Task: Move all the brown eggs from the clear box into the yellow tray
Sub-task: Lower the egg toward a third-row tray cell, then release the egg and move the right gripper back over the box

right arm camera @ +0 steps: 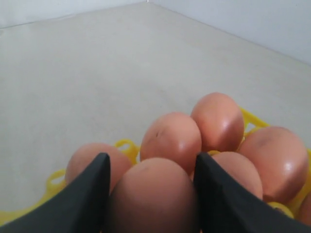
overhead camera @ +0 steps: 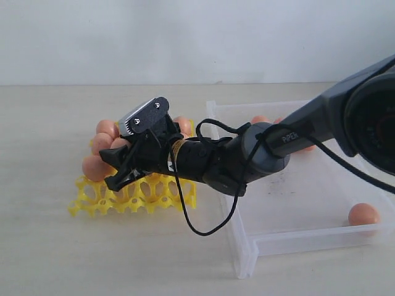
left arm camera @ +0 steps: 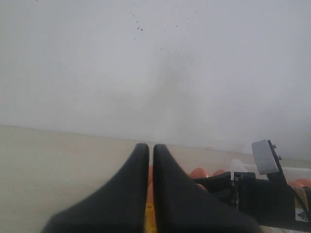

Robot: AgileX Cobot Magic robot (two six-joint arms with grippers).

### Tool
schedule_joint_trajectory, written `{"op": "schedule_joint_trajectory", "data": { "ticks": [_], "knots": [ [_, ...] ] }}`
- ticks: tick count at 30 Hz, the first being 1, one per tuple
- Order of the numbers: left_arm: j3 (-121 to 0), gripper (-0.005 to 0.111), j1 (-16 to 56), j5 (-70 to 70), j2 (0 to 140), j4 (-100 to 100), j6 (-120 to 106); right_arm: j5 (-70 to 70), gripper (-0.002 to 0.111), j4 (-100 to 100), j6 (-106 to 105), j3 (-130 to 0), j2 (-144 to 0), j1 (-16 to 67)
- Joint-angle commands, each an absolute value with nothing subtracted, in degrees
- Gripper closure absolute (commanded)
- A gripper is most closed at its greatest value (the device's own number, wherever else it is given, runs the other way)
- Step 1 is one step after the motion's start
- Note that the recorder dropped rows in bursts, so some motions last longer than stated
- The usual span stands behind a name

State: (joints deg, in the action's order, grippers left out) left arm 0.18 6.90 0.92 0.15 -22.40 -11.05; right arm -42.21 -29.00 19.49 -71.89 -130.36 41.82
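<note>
Right wrist view: brown egg (right arm camera: 150, 199) pinched between the right gripper (right arm camera: 150, 167) fingers, over the yellow tray (right arm camera: 124, 148), just beside seated eggs (right arm camera: 218, 121). Exterior view: tray left, with the clear box (overhead camera: 247, 250) to its right. A lone egg (overhead camera: 363, 214) sits in the box's near right corner; others (overhead camera: 259, 119) lie by the far wall. The left gripper (left arm camera: 146, 150) has its fingers pressed together, empty.

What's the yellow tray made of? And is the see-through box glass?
The yellow tray looks like plastic: bright even colour, thin moulded lattice cups and a slight shine. The clear box looks like plastic too and is probably not glass: it has thin see-through walls with cloudy, whitish edges.
</note>
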Motion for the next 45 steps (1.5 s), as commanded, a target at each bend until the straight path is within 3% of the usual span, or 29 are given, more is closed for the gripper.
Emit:
{"op": "schedule_joint_trajectory", "data": {
  "ticks": [1, 3, 4, 6, 13, 17, 19, 21, 23, 25, 31, 39, 45],
  "knots": [
    [0.00, 0.103, 7.23, 0.00, 0.00, -22.92, -10.62, -42.22, 0.101, -27.93, 19.58, -72.24, -130.53, 41.67],
    [0.00, 0.103, 7.23, 0.00, 0.00, -22.92, -10.62, -41.40, 0.081, -27.93, 19.58, -72.24, -130.53, 41.67],
    [0.00, 0.103, 7.23, 0.00, 0.00, -22.92, -10.62, -40.62, 0.063, -27.93, 20.28, -72.24, -130.53, 41.67],
    [0.00, 0.103, 7.23, 0.00, 0.00, -22.92, -10.62, -39.49, 0.049, -27.43, 21.11, -72.24, -130.53, 41.67],
    [0.00, 0.103, 7.23, 0.00, 0.00, -22.92, -10.62, -36.84, 0.049, -27.43, 22.70, -72.24, -127.77, 41.67],
    [0.00, 0.103, 7.23, 0.00, 0.00, -22.92, -10.62, -23.70, 0.049, -27.53, 22.48, -72.24, -120.80, 41.67],
    [0.00, 0.103, 7.23, 0.00, 0.00, -22.92, -10.62, -17.76, 0.051, -27.53, 22.48, -72.24, -117.57, 41.67],
    [0.00, 0.103, 7.23, 0.00, 0.00, -22.92, -10.62, -11.19, 0.062, -27.68, 22.20, -72.24, -113.71, 41.67],
    [0.00, 0.103, 7.23, 0.00, 0.00, -22.92, -10.62, -5.49, 0.081, -27.68, 20.40, -72.24, -110.16, 41.67],
    [0.00, 0.103, 7.23, 0.00, 0.00, -22.92, -10.62, 0.69, 0.108, -27.68, 17.24, -72.24, -106.37, 41.67],
    [0.00, 0.103, 7.23, 0.00, 0.00, -22.92, -10.62, 14.83, 0.109, -29.63, 12.70, -72.24, -97.43, 38.63],
    [0.00, 0.103, 7.23, 0.00, 0.00, -22.92, -10.62, 36.19, 0.109, -43.39, 22.92, -72.24, -94.41, 30.31],
    [0.00, 0.103, 7.23, 0.00, 0.00, -22.92, -10.62, 37.55, 0.109, -36.76, 19.65, -72.24, -94.75, 25.04]
  ]
}}
